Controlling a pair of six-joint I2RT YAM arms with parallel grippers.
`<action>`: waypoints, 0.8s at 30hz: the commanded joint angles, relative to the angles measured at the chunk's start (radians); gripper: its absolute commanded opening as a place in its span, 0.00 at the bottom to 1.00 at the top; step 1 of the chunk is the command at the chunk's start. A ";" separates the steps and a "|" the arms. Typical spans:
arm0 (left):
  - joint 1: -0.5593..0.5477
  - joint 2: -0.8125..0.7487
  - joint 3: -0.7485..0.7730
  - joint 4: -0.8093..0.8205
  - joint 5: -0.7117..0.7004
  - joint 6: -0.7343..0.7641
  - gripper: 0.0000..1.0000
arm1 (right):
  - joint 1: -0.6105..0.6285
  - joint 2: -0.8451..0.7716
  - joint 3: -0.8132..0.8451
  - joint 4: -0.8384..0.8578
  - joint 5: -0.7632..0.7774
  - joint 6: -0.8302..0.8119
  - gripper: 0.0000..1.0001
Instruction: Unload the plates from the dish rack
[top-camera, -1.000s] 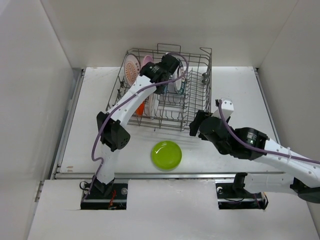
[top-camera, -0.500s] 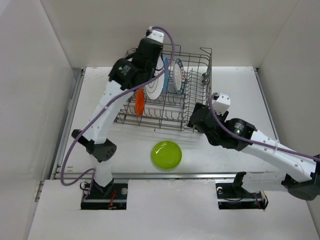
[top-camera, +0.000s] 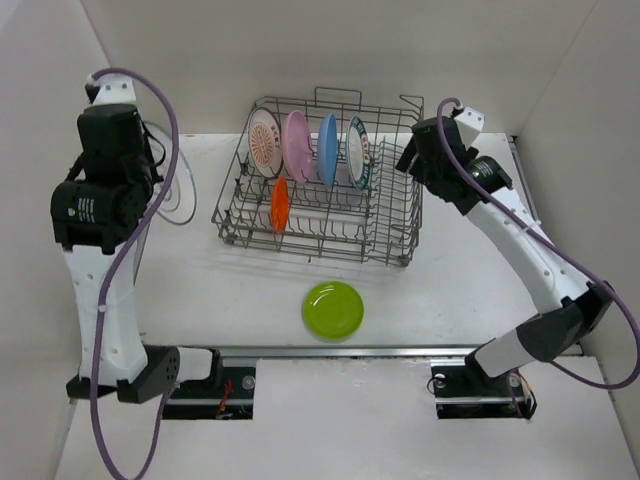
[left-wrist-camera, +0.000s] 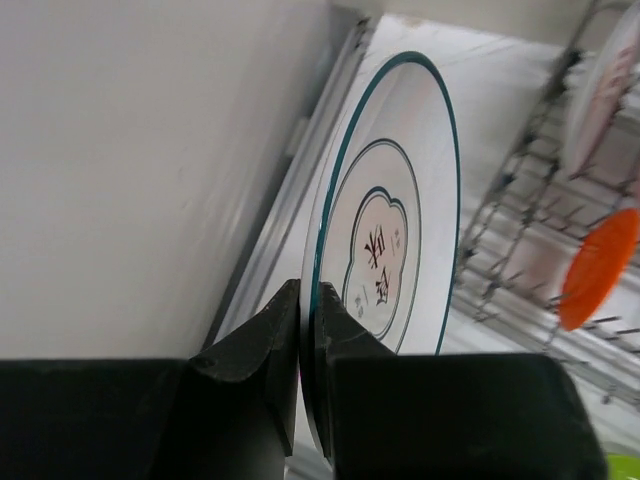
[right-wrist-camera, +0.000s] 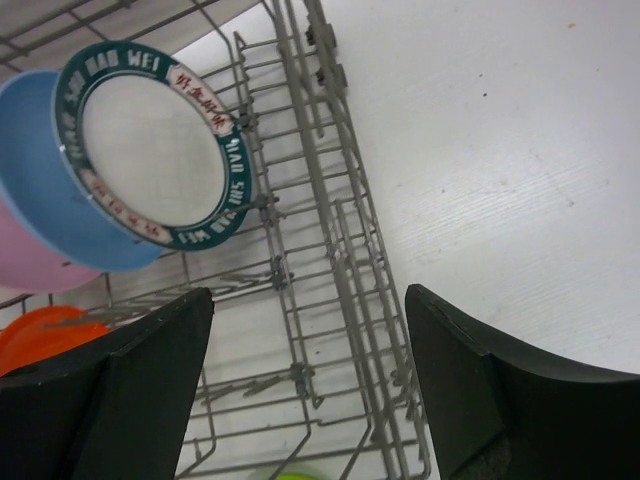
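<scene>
The grey wire dish rack (top-camera: 318, 248) stands mid-table. In it stand a red-patterned white plate (top-camera: 264, 142), a pink plate (top-camera: 296, 146), a blue plate (top-camera: 327, 150), a teal-lettered-rim plate (top-camera: 358, 152) and, lower, an orange plate (top-camera: 280, 203). A lime green plate (top-camera: 333, 309) lies flat in front of the rack. My left gripper (left-wrist-camera: 305, 312) is shut on the rim of a white plate with concentric rings (left-wrist-camera: 400, 230), held on edge high at the far left (top-camera: 178, 196). My right gripper (right-wrist-camera: 310, 380) is open and empty above the rack's right end (top-camera: 410, 160), beside the teal-rimmed plate (right-wrist-camera: 155, 145).
White walls close in on the left, back and right. A metal rail (top-camera: 135, 240) runs along the table's left edge. The left arm's purple cable (top-camera: 170, 120) loops beside the held plate. The right wrist view also shows the blue plate (right-wrist-camera: 40, 170) and the rack wires (right-wrist-camera: 330, 260).
My left arm has lifted the white ringed plate out of the rack and swung it up to the far left. My right arm has moved from the rack's front right to its back right end.
</scene>
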 joint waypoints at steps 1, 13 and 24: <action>0.093 -0.070 -0.180 0.025 -0.011 0.027 0.00 | -0.085 -0.006 0.022 0.090 -0.094 -0.086 0.83; 0.408 -0.022 -0.601 0.137 0.213 -0.059 0.00 | -0.196 0.213 0.030 0.148 -0.218 -0.238 0.72; 0.538 0.232 -0.643 0.163 0.600 0.027 0.00 | -0.228 0.256 0.000 0.272 -0.284 -0.442 0.13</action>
